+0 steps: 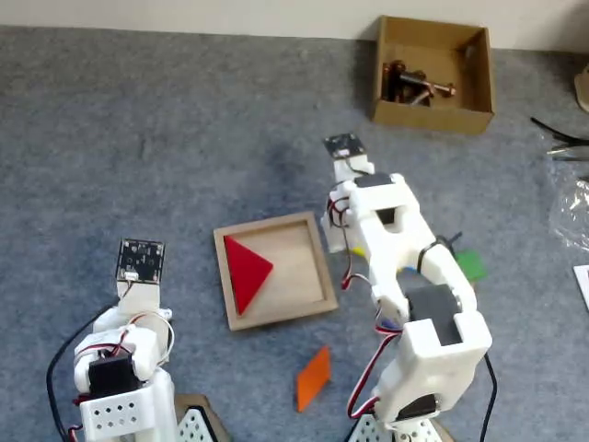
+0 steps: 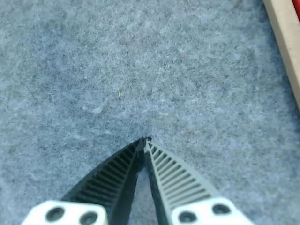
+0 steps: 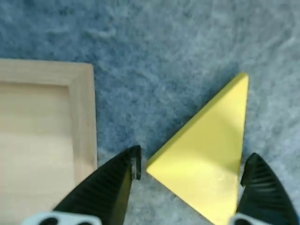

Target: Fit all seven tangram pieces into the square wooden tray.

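Observation:
The square wooden tray (image 1: 296, 267) lies mid-table with a red triangle (image 1: 245, 271) in its left half. A yellow triangle (image 3: 206, 157) lies flat on the carpet just beside the tray's corner (image 3: 84, 112). My right gripper (image 3: 194, 165) is open, one fingertip (image 3: 133, 161) on each side of the yellow piece, not clamped on it. My left gripper (image 2: 146, 139) is shut and empty over bare carpet, left of the tray's rim (image 2: 283, 44). An orange parallelogram (image 1: 313, 378) lies in front of the tray. A green piece (image 1: 472, 265) peeks out beside the right arm (image 1: 396, 239).
A cardboard box (image 1: 433, 74) holding metal parts stands at the back right. Cables and a plastic bag (image 1: 571, 207) lie at the right edge. The left arm (image 1: 129, 350) sits at the front left. Grey carpet stretches open at the back left.

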Available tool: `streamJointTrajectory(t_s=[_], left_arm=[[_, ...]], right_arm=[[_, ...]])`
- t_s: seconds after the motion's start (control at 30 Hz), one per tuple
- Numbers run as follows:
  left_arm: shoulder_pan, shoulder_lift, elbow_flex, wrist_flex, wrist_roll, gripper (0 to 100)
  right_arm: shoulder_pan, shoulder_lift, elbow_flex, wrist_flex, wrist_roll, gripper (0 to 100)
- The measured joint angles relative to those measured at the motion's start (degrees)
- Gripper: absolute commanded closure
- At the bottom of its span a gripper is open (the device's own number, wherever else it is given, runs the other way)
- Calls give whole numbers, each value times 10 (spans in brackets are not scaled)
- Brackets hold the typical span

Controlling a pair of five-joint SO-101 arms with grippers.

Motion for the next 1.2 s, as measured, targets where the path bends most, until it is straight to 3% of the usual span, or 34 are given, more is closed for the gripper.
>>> streamJointTrajectory(t_s=[0.73, 0.93, 1.2], left_arm=[[0, 0, 0, 0, 0, 995], [0, 0, 0, 0, 0, 995], [0, 0, 0, 0, 0, 995]], right_arm=[[18, 43, -21, 14, 0, 682], [18, 43, -23, 14, 0, 790], [24, 42, -25, 14, 0, 796]])
